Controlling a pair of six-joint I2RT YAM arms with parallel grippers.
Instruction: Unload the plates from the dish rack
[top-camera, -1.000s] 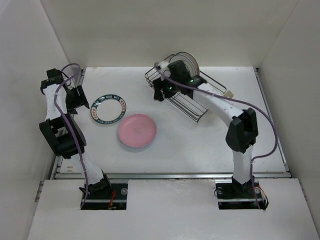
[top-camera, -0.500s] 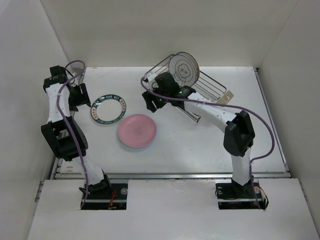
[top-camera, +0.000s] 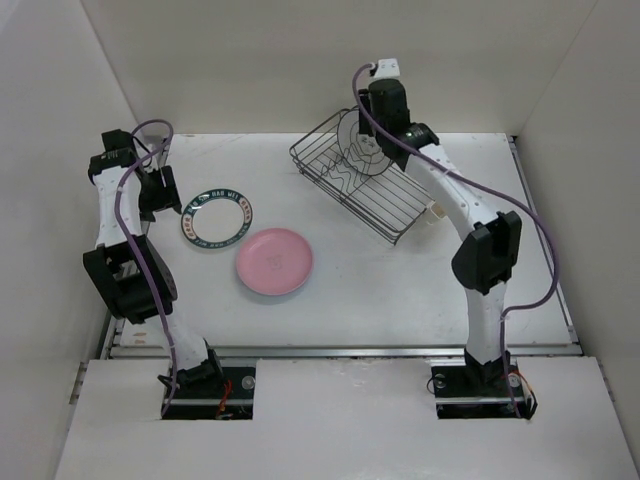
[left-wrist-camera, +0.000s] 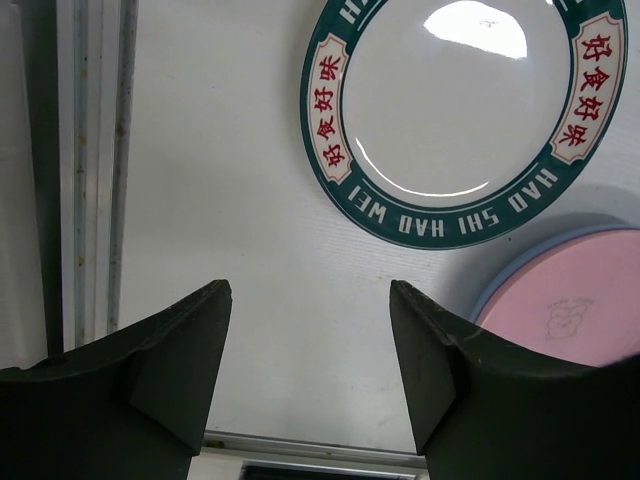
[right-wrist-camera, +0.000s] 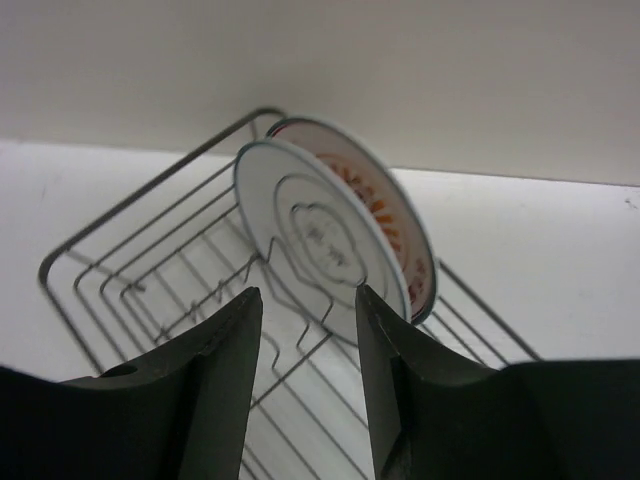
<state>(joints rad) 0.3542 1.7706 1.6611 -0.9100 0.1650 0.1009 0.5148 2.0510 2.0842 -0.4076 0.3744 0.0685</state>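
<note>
**Steel wire and slick glaze: where this grab may fail**

Top view: the dish rack (top-camera: 378, 197) sits askew at the back of the desk (top-camera: 400, 290), near the middle. Two plates stand on edge at its far end, under the raised right arm (top-camera: 455, 195). A pink plate (top-camera: 275, 261) and a lettered plate (top-camera: 217, 217) already lie flat on the left. The rack looks light. A pull that is not straight up could drag or tip it.

Left wrist view: the left tool (left-wrist-camera: 310, 300) has its fingers apart and holds nothing. It hovers near the lettered plate, and the pink plate rests on the desk. Any plate set down carelessly here could strike these plates.

Right wrist view: the right tool (right-wrist-camera: 308, 310) is spread and empty, aimed at the lower edge of the greyish plate (right-wrist-camera: 305, 235). The orange-rimmed plate (right-wrist-camera: 405, 240) stands right behind it, and whether the two touch cannot be told. A finger slid too deep may pinch both, or knock the rear plate over. The divider prongs (right-wrist-camera: 265, 265) could also snag a finger. A shallow bite on the glazed rim risks a slip.
</note>
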